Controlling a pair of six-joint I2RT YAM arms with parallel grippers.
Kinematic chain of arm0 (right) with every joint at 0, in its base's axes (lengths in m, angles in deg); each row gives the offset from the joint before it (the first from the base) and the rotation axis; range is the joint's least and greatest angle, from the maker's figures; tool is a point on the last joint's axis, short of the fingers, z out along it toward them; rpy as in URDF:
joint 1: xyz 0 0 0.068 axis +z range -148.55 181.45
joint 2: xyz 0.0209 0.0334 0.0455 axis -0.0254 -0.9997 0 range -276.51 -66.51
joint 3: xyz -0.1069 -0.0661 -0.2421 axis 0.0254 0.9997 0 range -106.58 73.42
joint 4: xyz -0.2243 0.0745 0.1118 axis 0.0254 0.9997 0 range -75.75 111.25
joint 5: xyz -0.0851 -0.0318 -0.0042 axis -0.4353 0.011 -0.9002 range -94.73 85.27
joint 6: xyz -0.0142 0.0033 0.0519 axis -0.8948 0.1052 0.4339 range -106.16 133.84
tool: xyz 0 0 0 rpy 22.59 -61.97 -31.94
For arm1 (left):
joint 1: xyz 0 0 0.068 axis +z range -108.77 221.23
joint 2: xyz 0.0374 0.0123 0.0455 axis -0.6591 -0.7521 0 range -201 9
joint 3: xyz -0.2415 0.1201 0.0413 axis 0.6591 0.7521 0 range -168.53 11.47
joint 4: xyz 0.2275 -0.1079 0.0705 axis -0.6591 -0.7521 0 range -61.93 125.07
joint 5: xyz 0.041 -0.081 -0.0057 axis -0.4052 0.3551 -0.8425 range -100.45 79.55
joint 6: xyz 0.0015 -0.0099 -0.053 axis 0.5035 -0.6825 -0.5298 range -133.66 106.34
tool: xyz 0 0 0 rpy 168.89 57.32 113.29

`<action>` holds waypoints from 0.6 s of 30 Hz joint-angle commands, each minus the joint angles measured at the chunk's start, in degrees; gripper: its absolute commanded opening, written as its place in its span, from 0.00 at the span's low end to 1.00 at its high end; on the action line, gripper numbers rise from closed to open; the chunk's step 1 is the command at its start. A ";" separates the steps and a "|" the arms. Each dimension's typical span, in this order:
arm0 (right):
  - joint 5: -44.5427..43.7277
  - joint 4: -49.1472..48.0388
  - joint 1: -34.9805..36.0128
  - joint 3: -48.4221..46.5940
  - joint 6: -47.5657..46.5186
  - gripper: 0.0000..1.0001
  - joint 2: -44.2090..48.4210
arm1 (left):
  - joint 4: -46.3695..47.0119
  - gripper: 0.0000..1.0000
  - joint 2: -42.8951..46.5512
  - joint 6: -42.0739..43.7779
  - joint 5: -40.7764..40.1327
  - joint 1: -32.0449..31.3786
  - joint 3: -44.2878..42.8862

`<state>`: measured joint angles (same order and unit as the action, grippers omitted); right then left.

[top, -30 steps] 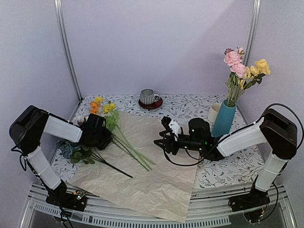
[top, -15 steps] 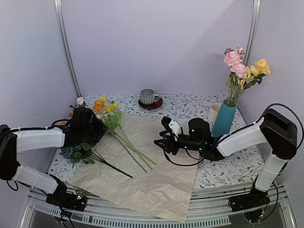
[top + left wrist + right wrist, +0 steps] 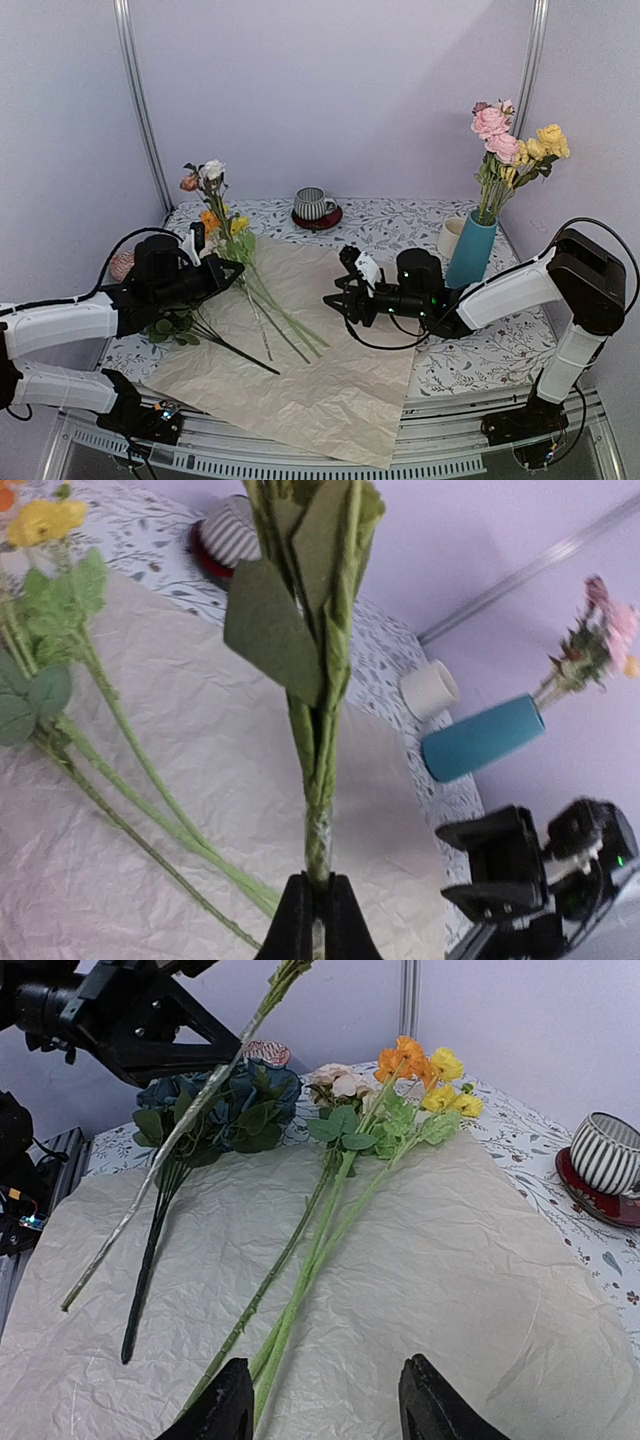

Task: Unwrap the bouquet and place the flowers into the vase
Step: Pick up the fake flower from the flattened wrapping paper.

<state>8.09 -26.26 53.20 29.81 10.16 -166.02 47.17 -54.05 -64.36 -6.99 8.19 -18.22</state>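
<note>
The left end effector (image 3: 228,272) was pressed together on the thin green stem of a long-stemmed artificial flower (image 3: 205,175) with cream and dusty-pink cloth blooms. It held the stem tilted, blooms high above the counter (image 3: 480,360), which wore a leaf-printed cloth. A second earlier this arm was down low among the flowers lying there and the stem had not been raised. In the left wrist view the stem (image 3: 318,780) rose from between the closed black fingers (image 3: 296,925).

A sheet of crinkled peach paper (image 3: 320,360) lay flat and open. On it rested pale green stems (image 3: 285,320) with yellow and orange blooms (image 3: 225,222), beside a dark-leaved blue bunch (image 3: 165,325).

The right end effector (image 3: 335,300) hung just above the paper with its fingers partly spread and holding nothing, as before.

The smooth teal cylindrical vase (image 3: 472,250) stood upright at the far right, holding pink and yellow flowers (image 3: 505,145). A cream mug (image 3: 450,237) sat just beside it. A striped cup (image 3: 314,203) sat on a red saucer at the back.
</note>
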 commanded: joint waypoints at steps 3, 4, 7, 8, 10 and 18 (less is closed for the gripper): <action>9.78 1.53 0.50 -4.00 6.31 0.51 3.52 | 10.28 0.00 7.55 17.09 13.44 -2.95 5.19; 11.18 3.09 0.51 -5.49 8.61 0.51 4.04 | 10.46 0.00 8.16 18.13 14.94 -3.42 5.42; 13.34 5.87 1.16 -9.00 14.49 0.49 5.39 | 13.07 0.00 9.26 20.55 19.66 -5.00 6.67; 13.32 6.27 1.67 -9.81 16.20 0.48 5.72 | 14.47 0.00 9.35 21.06 21.12 -5.73 6.96; 13.54 7.02 2.88 -11.27 18.32 0.47 6.33 | 16.77 0.00 9.07 22.17 22.76 -7.26 7.21; 15.37 8.88 6.09 -15.72 18.62 0.47 7.57 | 17.56 0.00 5.98 25.88 23.96 -13.08 3.30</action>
<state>20.83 -19.92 58.34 16.67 27.03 -159.28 62.42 -46.95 -42.26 14.63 -2.17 -12.23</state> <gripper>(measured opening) 0.470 0.027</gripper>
